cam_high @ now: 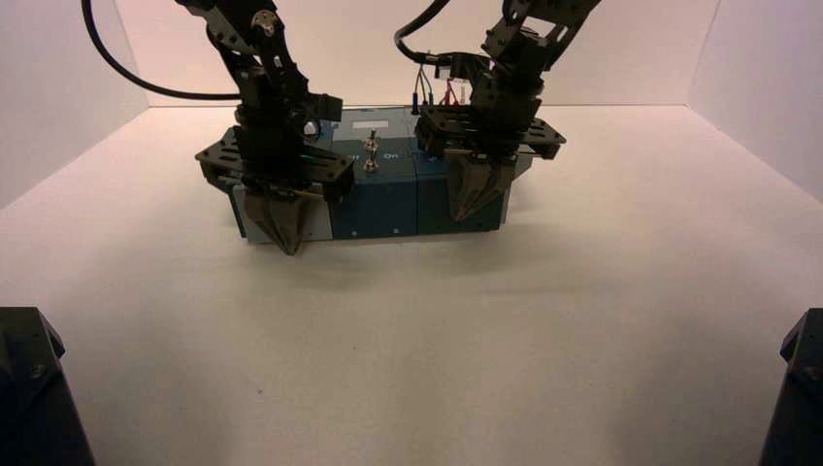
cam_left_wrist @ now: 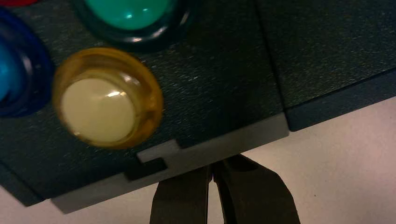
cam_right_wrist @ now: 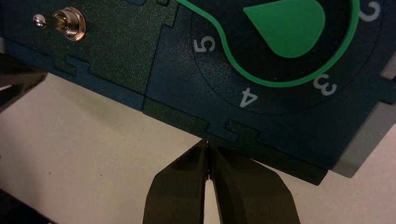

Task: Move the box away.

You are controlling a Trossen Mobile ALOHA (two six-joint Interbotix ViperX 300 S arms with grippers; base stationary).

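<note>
The long dark teal-and-grey box lies across the far middle of the table. My left gripper is shut, its tips against the box's near face at the left end. In the left wrist view the shut tips meet the grey bottom edge below the yellow button. My right gripper is shut, its tips against the near face at the right end. In the right wrist view the tips touch the box's edge below the green knob, near the numeral 4.
Toggle switches stand on the box's middle; looping wires rise at its back right. A green button and a blue button lie beside the yellow one. White walls enclose the table on the far side and both sides.
</note>
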